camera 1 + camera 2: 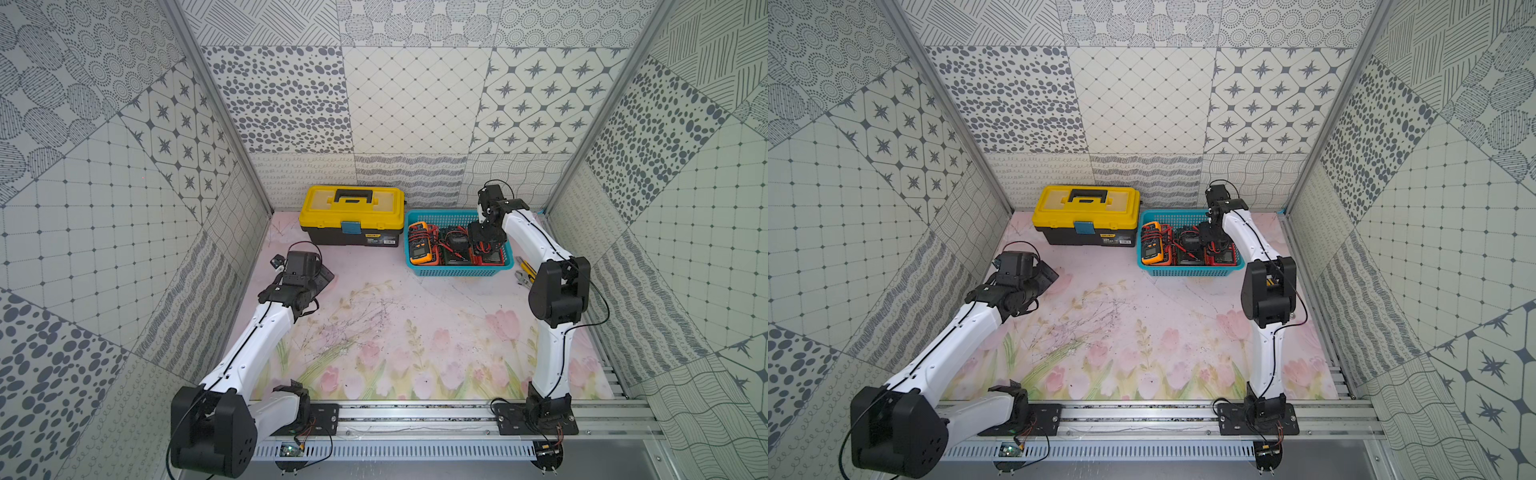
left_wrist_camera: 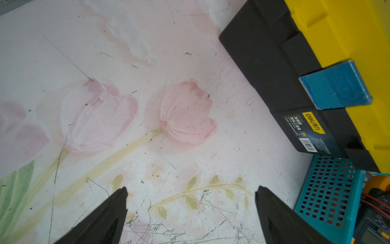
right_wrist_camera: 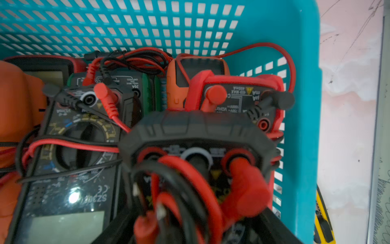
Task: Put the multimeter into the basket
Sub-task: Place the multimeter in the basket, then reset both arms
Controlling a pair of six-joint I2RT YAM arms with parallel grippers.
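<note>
We see the middle of the table [image 1: 415, 307] bare for passing, toolbox [image 1: 351, 214] and basket [image 1: 457, 271] side by side blocking the back, basket packed with meters [image 1: 422, 245] and tangled leads [image 3: 135, 61], right end effector [image 1: 485, 251] gripping a multimeter [image 3: 196, 131] over its right end.

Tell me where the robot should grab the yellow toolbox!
Likely the black handle on top of the yellow toolbox, coming straight down from above. It is a narrow bar centred on the top, so the box should hang level; the body looks too wide for an end effector. It seems folded flat, so hooking it may be hard.
</note>
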